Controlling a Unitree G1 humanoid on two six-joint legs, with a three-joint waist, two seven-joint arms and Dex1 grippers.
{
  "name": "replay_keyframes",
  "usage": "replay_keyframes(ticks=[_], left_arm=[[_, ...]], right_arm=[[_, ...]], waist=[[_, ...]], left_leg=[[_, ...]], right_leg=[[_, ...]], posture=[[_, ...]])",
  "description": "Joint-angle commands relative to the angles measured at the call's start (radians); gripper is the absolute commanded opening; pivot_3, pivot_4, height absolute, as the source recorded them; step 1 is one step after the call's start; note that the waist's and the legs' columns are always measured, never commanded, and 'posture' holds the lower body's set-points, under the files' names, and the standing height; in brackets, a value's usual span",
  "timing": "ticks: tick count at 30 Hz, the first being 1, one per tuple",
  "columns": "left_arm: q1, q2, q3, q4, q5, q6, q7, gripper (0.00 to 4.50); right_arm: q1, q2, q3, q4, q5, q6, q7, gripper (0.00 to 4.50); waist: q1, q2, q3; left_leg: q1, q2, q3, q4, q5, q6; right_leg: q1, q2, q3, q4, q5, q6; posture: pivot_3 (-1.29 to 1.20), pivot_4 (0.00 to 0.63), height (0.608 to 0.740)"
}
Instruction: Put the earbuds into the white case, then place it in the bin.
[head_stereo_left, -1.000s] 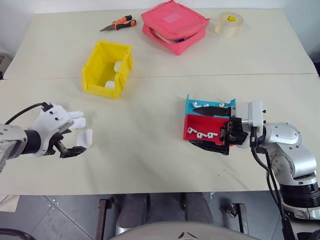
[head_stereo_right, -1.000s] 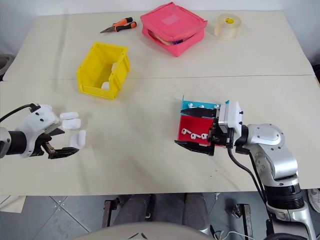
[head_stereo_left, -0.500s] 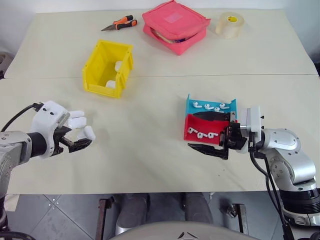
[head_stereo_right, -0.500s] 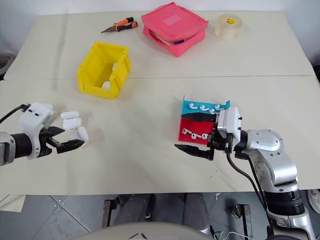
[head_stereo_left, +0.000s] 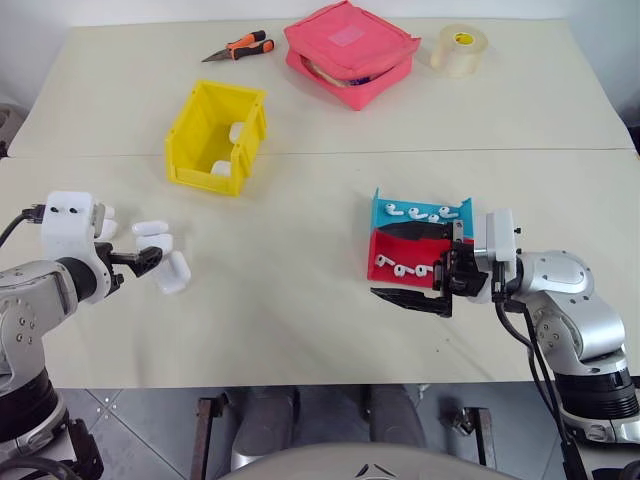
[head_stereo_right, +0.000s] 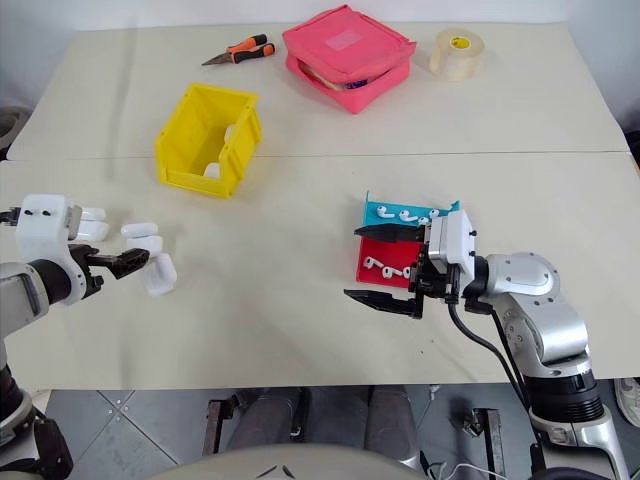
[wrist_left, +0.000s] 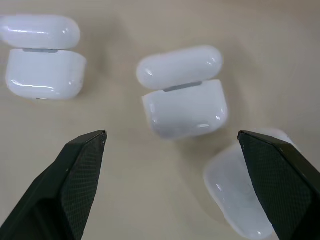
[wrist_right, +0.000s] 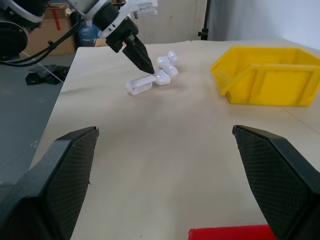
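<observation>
Your left gripper is wide open, empty, straddling the white case. Descend squarely, close across its body. Lid looks shut, possibly. The bin sits at 1 o'clock from it.

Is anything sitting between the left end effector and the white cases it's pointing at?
Nothing visible. The left end effector, open, points straight at the small glossy white earbud case in the middle of the cluster, with bare beige table between. Two more white cases flank it, one lying beside a finger.
</observation>
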Motion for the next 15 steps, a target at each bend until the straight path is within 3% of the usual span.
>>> replay_keyframes(ticks=[1,15], left_arm=[[-0.05,-0.014,0.004,0.038,0.006,-0.002,0.048,4.47],[-0.07,-0.028,-0.054,0.113,-0.039,-0.002,0.124,4.47]], right_arm=[[-0.001,-0.001,-0.011,-0.026,0.009,-0.008,-0.006,4.5],[0.031,0.015,-0.004,-0.065,0.006,-0.017,-0.06,4.5]], waist=[[0.002,0.0,0.0],[0.0,0.0,0.0]], left_leg=[[0.0,0.0,0.0,0.0,0.0,0.0],[0.001,0.0,0.0,0.0,0.0,-0.001]], right_leg=[[0.0,0.0,0.0,0.0,0.0,0.0],[0.0,0.0,0.0,0.001,0.0,0.0]], posture=[[0.0,0.15,0.74],[0.0,0.15,0.74]])
